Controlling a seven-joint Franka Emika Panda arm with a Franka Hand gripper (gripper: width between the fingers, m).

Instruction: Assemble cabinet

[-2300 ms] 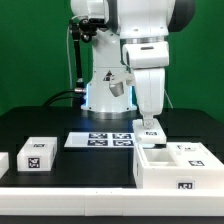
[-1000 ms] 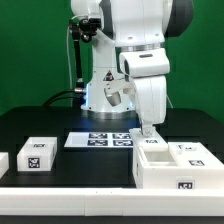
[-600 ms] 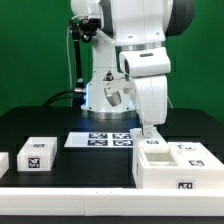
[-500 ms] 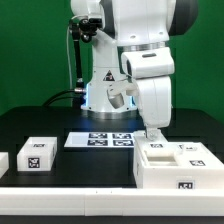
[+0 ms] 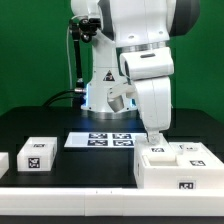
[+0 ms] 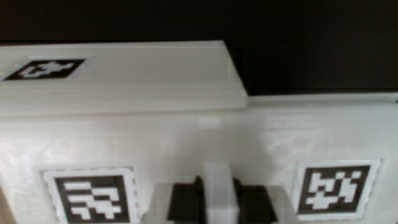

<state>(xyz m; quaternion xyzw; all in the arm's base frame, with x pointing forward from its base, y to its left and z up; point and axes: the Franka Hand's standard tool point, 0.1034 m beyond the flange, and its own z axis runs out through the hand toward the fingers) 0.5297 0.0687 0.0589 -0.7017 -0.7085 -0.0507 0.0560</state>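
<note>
The cabinet (image 5: pixel 172 170) is a white box with tags at the exterior view's right, near the table's front. My gripper (image 5: pixel 154 134) hangs straight down over its far left corner, shut on a small white door panel (image 5: pixel 153 149) that sits at the cabinet's top. In the wrist view the two dark fingers (image 6: pixel 185 200) pinch a thin white rib of the panel (image 6: pixel 107 150), with a tag on either side. My gripper (image 6: pixel 214 200) is closed on that rib. Whether the panel is fully seated in the cabinet I cannot tell.
The marker board (image 5: pixel 100 139) lies flat in front of the robot base. A loose white tagged block (image 5: pixel 37 152) stands at the exterior view's left, and another (image 5: pixel 3 161) shows at the left edge. The table is black.
The gripper has moved a little to the exterior view's right and down with the door panel, at the cabinet's far left corner.
</note>
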